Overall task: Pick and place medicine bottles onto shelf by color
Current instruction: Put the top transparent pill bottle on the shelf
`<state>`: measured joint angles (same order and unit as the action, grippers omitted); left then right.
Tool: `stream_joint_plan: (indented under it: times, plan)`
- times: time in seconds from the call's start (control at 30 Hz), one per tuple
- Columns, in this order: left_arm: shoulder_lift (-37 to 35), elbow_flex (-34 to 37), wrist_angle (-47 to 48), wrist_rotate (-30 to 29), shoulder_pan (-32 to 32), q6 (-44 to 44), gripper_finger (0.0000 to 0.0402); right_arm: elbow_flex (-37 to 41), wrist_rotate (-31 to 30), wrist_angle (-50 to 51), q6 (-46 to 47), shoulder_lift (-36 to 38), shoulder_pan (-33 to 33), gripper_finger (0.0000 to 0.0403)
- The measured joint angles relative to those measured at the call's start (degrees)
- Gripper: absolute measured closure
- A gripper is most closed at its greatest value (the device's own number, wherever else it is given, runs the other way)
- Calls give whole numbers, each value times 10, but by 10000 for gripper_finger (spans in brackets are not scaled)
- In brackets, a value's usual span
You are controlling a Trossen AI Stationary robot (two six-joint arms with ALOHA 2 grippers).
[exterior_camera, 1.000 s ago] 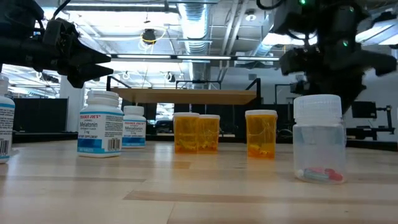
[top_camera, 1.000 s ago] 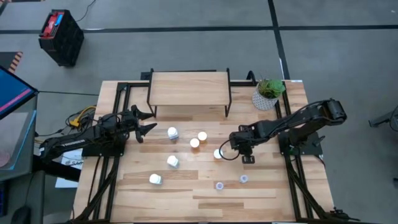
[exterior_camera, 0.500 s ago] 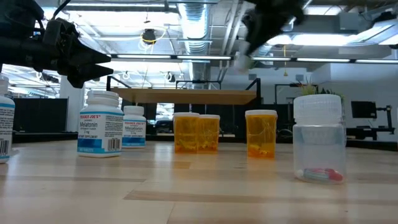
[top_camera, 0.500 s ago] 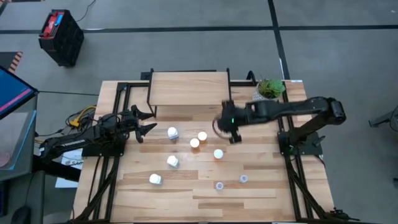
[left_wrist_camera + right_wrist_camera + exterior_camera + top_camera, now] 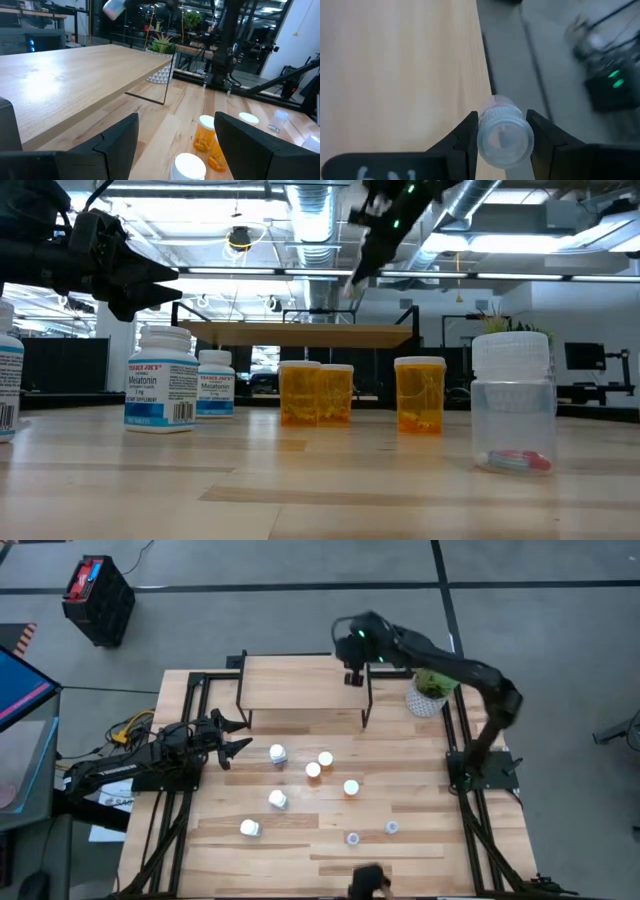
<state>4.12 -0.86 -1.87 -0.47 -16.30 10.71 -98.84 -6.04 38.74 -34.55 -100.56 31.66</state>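
Right gripper (image 5: 501, 135) pinches a small clear white-capped bottle (image 5: 503, 134) above the light wooden shelf's (image 5: 300, 682) right edge, I see; left gripper (image 5: 233, 736) waits spread beside the shelf.

High view: the whole table (image 5: 330, 840) and both arms are seen from straight above. Low view: the scene is taken level from the tabletop, close behind the bottles, facing the shelf (image 5: 300, 335) and the room beyond. Left wrist view: the shelf top and the orange bottles (image 5: 205, 135) are seen past the left gripper (image 5: 175, 145) at close range. Right wrist view: the shelf's edge is viewed downward past the right gripper (image 5: 502, 137). The shelf is shared by all four views.
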Motion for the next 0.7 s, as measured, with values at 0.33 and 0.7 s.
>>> stream_joint_plan:
  times: [0.33,0.7]
  plan:
    - [0,0,0,0,0,0,154,-264,97,288,39,-158,57,268]
    - [0,0,0,0,0,0,154,-299,107,347,43,-215,56,265]
